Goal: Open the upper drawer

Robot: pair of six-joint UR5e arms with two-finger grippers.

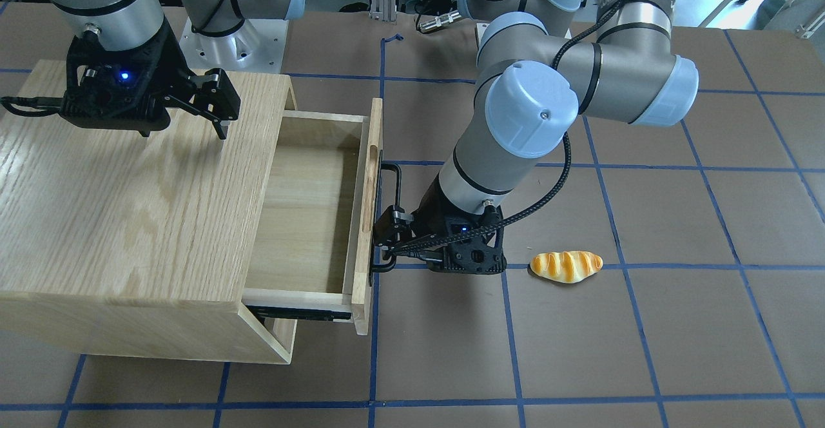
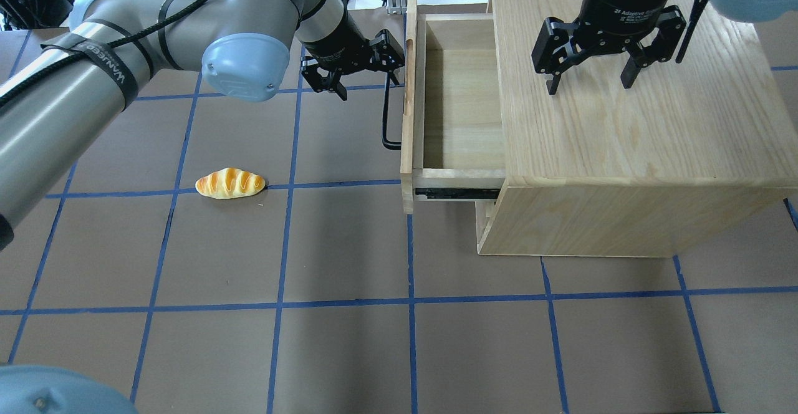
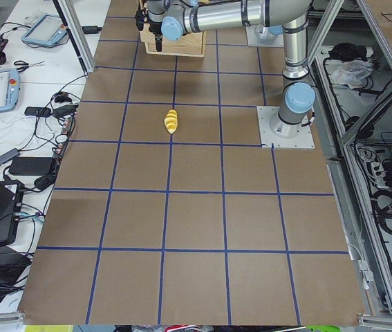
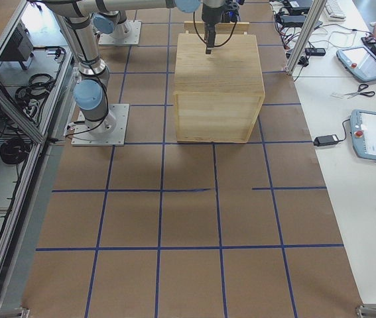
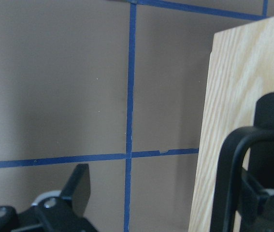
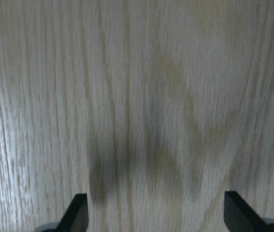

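Observation:
The upper drawer [image 1: 309,209] is pulled well out of the oak cabinet [image 1: 129,209]; its inside is bare, as the overhead view [image 2: 464,102] also shows. Its front panel [image 1: 372,189] carries a black bar handle [image 1: 397,186] and a slot. My left gripper [image 1: 381,247] is open around one end of the handle [image 2: 385,115]. In the left wrist view [image 5: 175,203] the bar [image 5: 231,179] stands just inside one finger. My right gripper [image 2: 590,83] is open and empty, just above the cabinet top [image 6: 141,96].
A toy bread roll [image 1: 566,266] lies on the brown mat beside the left arm, also in the overhead view [image 2: 229,183]. The left arm's elbow hangs over the mat in front of the drawer. Blue tape lines grid the table.

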